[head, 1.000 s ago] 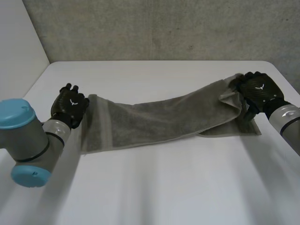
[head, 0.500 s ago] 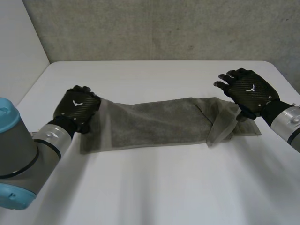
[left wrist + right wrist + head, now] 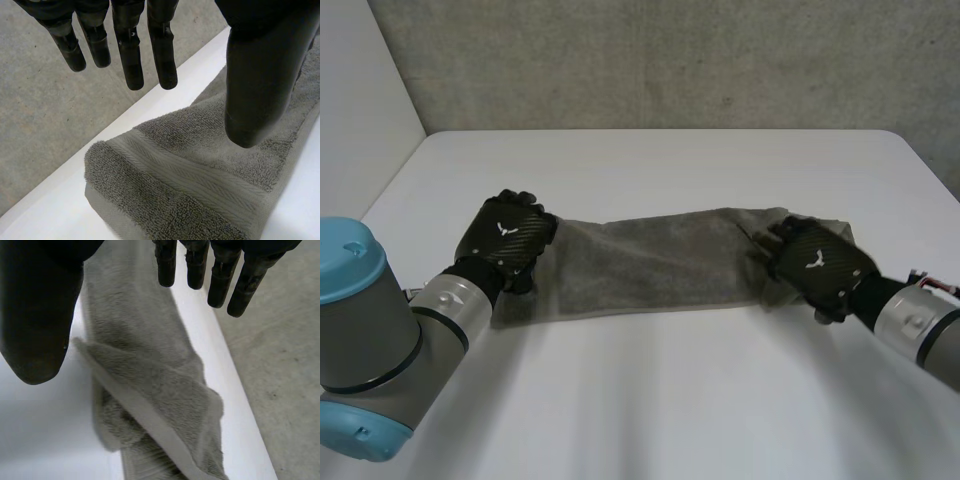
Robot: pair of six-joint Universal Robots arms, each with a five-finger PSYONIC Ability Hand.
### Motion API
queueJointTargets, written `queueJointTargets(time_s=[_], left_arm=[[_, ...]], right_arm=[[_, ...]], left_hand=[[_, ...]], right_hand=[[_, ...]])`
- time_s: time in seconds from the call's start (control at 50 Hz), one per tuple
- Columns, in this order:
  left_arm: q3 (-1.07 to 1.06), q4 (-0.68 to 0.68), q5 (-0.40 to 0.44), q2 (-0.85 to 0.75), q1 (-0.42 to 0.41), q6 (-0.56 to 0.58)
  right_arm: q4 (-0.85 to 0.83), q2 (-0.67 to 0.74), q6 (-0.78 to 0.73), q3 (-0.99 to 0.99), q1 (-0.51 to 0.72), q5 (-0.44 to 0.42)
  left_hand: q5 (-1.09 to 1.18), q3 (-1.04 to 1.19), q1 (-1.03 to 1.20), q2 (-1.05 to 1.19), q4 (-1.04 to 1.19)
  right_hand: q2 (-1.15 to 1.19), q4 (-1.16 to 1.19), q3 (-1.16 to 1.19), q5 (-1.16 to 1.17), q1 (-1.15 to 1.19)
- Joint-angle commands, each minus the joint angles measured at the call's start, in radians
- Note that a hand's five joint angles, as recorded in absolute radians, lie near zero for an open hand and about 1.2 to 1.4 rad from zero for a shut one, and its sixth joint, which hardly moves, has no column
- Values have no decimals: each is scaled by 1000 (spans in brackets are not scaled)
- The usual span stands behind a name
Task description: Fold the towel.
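Observation:
A grey towel (image 3: 650,260) lies as a long strip across the middle of the white table (image 3: 650,400). My left hand (image 3: 505,240) hovers over its left end, palm down. In the left wrist view the fingers (image 3: 130,55) and thumb are straight and spread above the towel's banded end (image 3: 190,165), holding nothing. My right hand (image 3: 815,268) is over the towel's right end. In the right wrist view its fingers (image 3: 220,270) and thumb stand apart above the rumpled, doubled-over towel end (image 3: 150,385), which lies loose beneath them.
A grey concrete wall (image 3: 670,60) rises behind the table's far edge. A pale wall (image 3: 360,110) stands at the left. Bare white tabletop stretches in front of the towel and behind it.
The right hand let go of the lifted right end, which dropped onto the table, and moved inward over it. The left hand opened and slid right onto the left end.

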Motion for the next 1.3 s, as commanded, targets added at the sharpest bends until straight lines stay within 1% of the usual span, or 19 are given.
queueJointTargets(time_s=[0.02,0.16,0.28,0.4,0.52,0.64,0.82,0.96,1.0,1.02,1.04,1.08,1.12,1.14,1.18,1.22,1.24,1.28,1.3], left_arm=[[0,0,0,0,-4,-57],[-2,0,-2,2,-15,-75],[-3,0,-2,2,-15,-75],[-11,0,0,2,-15,-75],[-12,0,0,2,-16,-75],[-12,0,0,2,-16,-75],[-17,2,0,2,-16,-77],[-18,2,0,2,-16,-77],[-20,2,0,2,-16,-77],[-20,2,0,2,-16,-77],[-20,2,0,2,-16,-77],[-18,2,0,3,-16,-77],[-20,2,0,3,-16,-77],[-20,2,0,3,-15,-77],[-21,2,0,2,-13,-77],[-26,3,2,3,-10,-77],[-29,5,2,2,-10,-75],[-29,6,3,2,-9,-77],[-31,6,3,2,-9,-75]], right_arm=[[-33,65,-57,-1,89,167],[-131,110,-55,-7,176,233],[-170,153,-52,-33,199,275],[-179,203,-73,-64,235,325],[-211,223,-92,-75,245,364],[-222,236,-106,-84,245,370],[-231,266,-115,-104,245,382],[-231,283,-115,-116,244,382],[-229,274,-115,-116,241,380],[-229,274,-115,-116,241,380],[-223,266,-115,-116,235,384],[-222,245,-100,-116,232,382],[-225,168,-39,-116,212,379],[-225,168,-38,-116,212,379],[-226,127,38,-124,189,373],[-231,59,284,-165,120,377],[-231,59,285,-165,120,377],[-231,22,505,-197,54,380],[-231,22,506,-197,54,380]], left_hand=[[-6,-49,-39,-38,-54],[-6,-49,-39,-38,-54],[-6,-49,-39,-38,-54],[-9,-49,-42,-41,-54],[-18,-49,-51,-50,-54],[-21,-49,-54,-53,-54],[-27,-49,-60,-59,-54],[-27,-49,-60,-59,-54],[-30,-49,-63,-62,-54],[-30,-49,-63,-62,-54],[-30,-49,-63,-62,-54],[-30,-49,-63,-62,-54],[-30,-49,-63,-62,-54],[-33,-49,-66,-65,-54],[-33,-49,-66,-65,-54],[-36,-49,-69,-68,-54],[-36,-49,-69,-68,-54],[-38,-49,-72,-70,-54],[-38,-49,-72,-70,-54]], right_hand=[[-6,-76,-47,10,16],[73,-76,-47,89,95],[132,-76,-47,148,154],[302,-76,-47,317,324],[334,-76,-47,350,357],[340,-76,-47,356,363],[531,-76,-47,547,553],[792,-76,-47,808,815],[1017,-76,-47,1033,1040],[1018,-76,-47,1034,1041],[1142,-76,-47,1158,1165],[1144,-76,-47,1159,1166],[1144,-76,-47,1159,1166],[1144,-76,-47,1159,1166],[1144,-76,-47,1159,1166],[1144,-76,-47,1159,1166],[1144,-76,-47,1159,1166],[1144,-76,-47,1159,1166],[1144,-76,-47,1159,1166]])
